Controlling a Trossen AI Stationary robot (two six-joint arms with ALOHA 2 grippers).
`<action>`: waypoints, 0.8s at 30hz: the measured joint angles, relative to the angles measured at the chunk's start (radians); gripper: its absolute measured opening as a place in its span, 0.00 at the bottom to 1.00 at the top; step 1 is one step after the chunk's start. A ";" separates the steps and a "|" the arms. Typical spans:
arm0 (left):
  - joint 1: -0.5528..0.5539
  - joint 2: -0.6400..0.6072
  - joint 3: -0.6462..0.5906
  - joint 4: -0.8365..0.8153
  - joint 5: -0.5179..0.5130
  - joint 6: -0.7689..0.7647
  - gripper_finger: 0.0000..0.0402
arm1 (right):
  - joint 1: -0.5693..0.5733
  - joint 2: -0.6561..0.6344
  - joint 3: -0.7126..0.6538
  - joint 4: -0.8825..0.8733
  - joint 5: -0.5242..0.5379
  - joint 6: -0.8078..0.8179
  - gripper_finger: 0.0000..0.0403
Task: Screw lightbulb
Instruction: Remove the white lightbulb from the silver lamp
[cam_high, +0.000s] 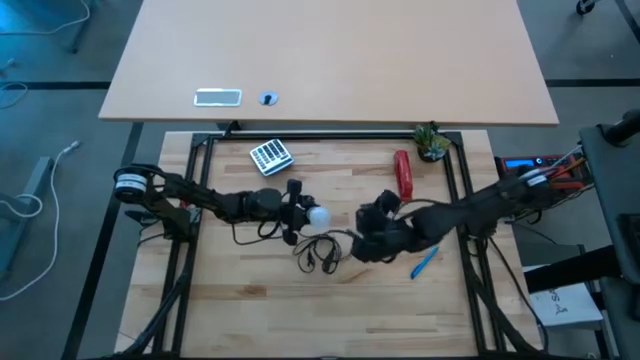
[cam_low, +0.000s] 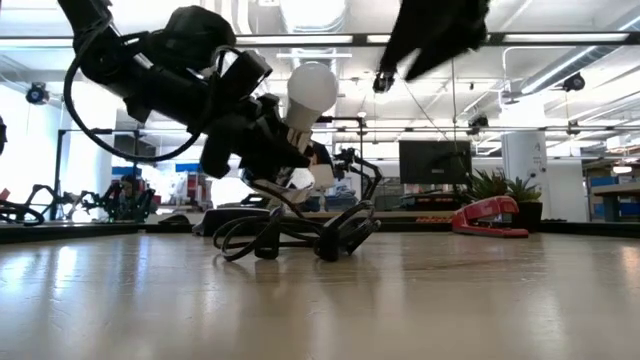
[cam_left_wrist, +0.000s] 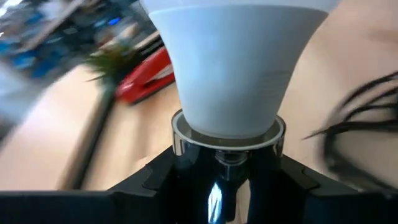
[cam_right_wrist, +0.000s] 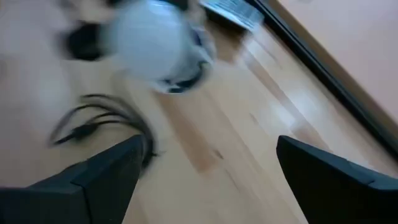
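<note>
Seen from above: left gripper (cam_high: 297, 212) near table (cam_high: 240, 310) centre, clamped on a dark socket (cam_high: 300, 213) with the lightbulb (cam_high: 318, 214) seated in its mouth, globe pointing toward 3 o'clock. Right gripper (cam_high: 362, 232) just beyond at 3 o'clock, apart from the bulb, fingers spread wide and holding nothing. At 5 o'clock from the bulb, a loose tangle of black cord (cam_high: 322, 252) on pale wood planks; at 10 o'clock a grey keypad-like calculator (cam_high: 270, 156); at 2 o'clock a red stapler (cam_high: 404, 174), with a small green plant (cam_high: 431, 142) beyond it in the far right corner; a blue pen (cam_high: 424, 262) at 4 o'clock. Shown only at table height: bulb (cam_low: 310, 92) and socket lifted clear of the wood, tilted up, cord (cam_low: 290, 232) looping down to the surface, stapler (cam_low: 489, 216) low and wedge-shaped at the far right. Shown only from the left wrist: smooth frosted white plastic of the bulb (cam_left_wrist: 233, 68) narrowing into a polished metal ring of the socket (cam_left_wrist: 227, 138), dark fingers (cam_left_wrist: 155, 186) pressed on either side below. From the right wrist: blurred white globe (cam_right_wrist: 149, 38) ahead between two widely parted dark fingers (cam_right_wrist: 106, 174), thin cord (cam_right_wrist: 99, 121) curling on the wood grain.
</note>
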 joint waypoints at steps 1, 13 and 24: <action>-0.006 -0.001 0.002 -0.002 -0.055 0.011 0.40 | 0.008 -0.008 0.000 0.029 -0.004 -0.045 0.89; -0.042 -0.001 -0.002 0.005 -0.375 0.085 0.40 | -0.034 0.084 0.024 0.202 0.060 -0.112 0.89; -0.086 -0.001 -0.005 0.003 -0.374 0.159 0.39 | -0.078 0.254 0.144 0.238 0.079 -0.213 0.89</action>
